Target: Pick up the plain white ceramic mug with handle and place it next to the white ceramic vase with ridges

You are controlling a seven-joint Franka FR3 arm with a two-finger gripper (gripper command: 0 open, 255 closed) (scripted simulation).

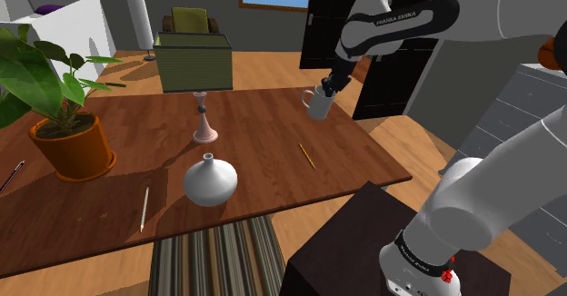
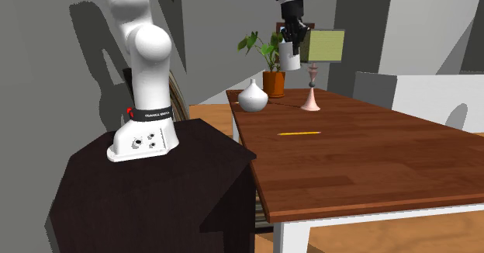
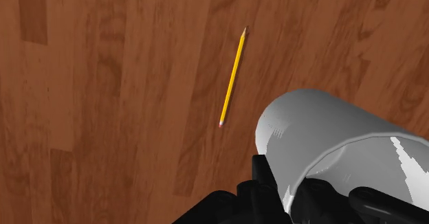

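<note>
Closest in the shoulder view is the dark stand [image 1: 363, 240], beside the wooden table [image 1: 263, 126]. On the table, the white round-bellied vase [image 1: 211, 180] stands near the front edge, and a yellow pencil [image 1: 308, 156] lies farther in. Above the far side, the gripper [image 1: 327, 85] clasps the white mug [image 1: 318, 104] by its rim, lifted off the wood, well apart from the vase.

Mug [image 1: 318, 105] in the tool [image 1: 326, 89] above the table [image 1: 263, 131], pencil [image 1: 307, 156] on it, vase [image 1: 210, 180] well apart.
</note>
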